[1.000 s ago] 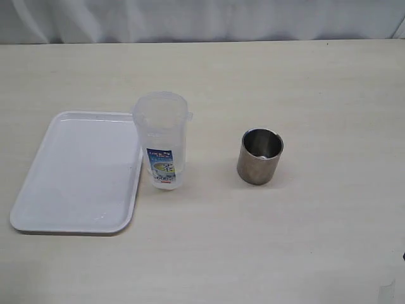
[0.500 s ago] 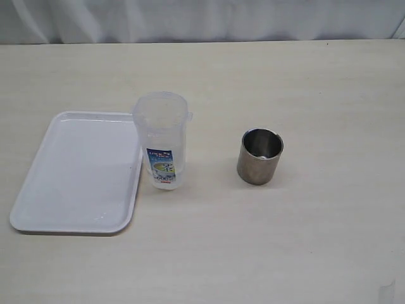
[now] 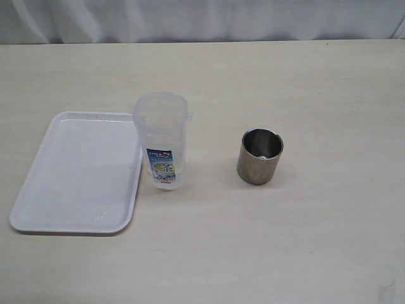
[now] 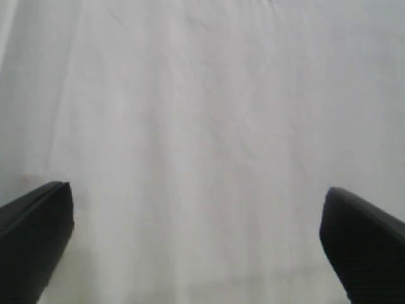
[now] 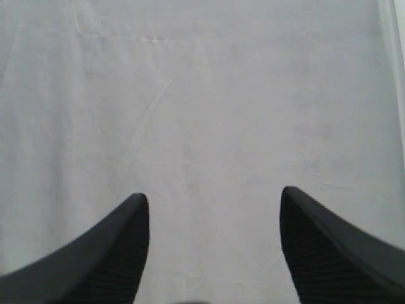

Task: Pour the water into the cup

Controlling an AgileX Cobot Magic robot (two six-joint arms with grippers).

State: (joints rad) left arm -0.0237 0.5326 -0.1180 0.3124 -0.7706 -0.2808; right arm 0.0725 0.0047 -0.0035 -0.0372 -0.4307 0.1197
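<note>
Gaping empty, the left pincer [image 4: 196, 193] and right pincer [image 5: 213, 196] face only white cloth [image 4: 202, 95], the cup [image 3: 260, 156] and plastic jug [image 3: 162, 139] standing untouched beyond both, so grasping and pouring are all left.

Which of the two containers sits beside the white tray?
The tall translucent plastic container with the blue-white label, at the right edge of the white tray; the short brushed-steel cup stands apart, farther right.
</note>
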